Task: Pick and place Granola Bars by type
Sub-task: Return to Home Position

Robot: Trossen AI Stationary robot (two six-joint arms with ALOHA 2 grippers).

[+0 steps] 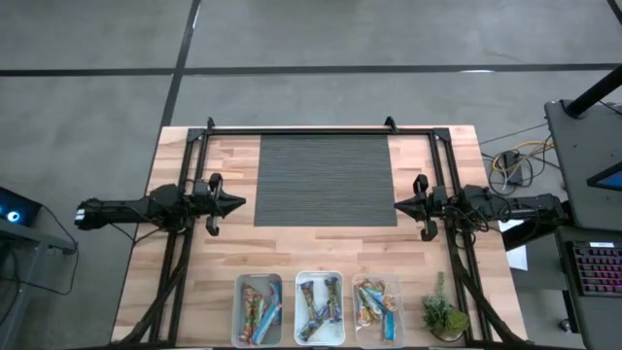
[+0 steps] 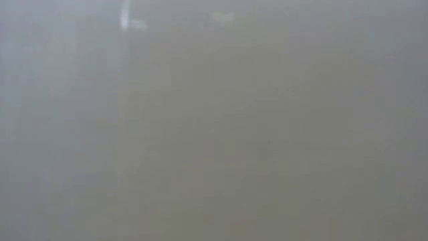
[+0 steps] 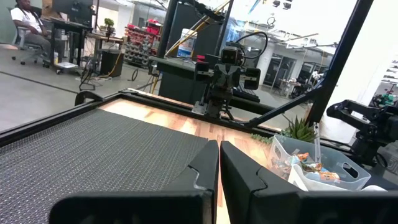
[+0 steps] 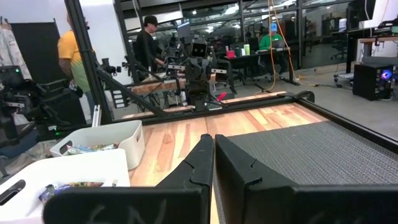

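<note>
Two dark slim arms [image 1: 126,207], black wedge-shaped jaws

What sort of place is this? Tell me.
Probably a robotics lab: the left gripper and right gripper hang over a wooden table, with a seated person and a computer tower beyond.

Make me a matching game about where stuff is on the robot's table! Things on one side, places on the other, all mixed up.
Things:
1. left claw
2. right claw
3. granola bars
4. plant

Places (seen from above):
A. inside the three bins
B. shut, at the right side of the dark mat
C. beside the rightmost bin
D. shut, at the left side of the dark mat

Pairs: 1-D, 2-B, 3-A, 4-C
</note>
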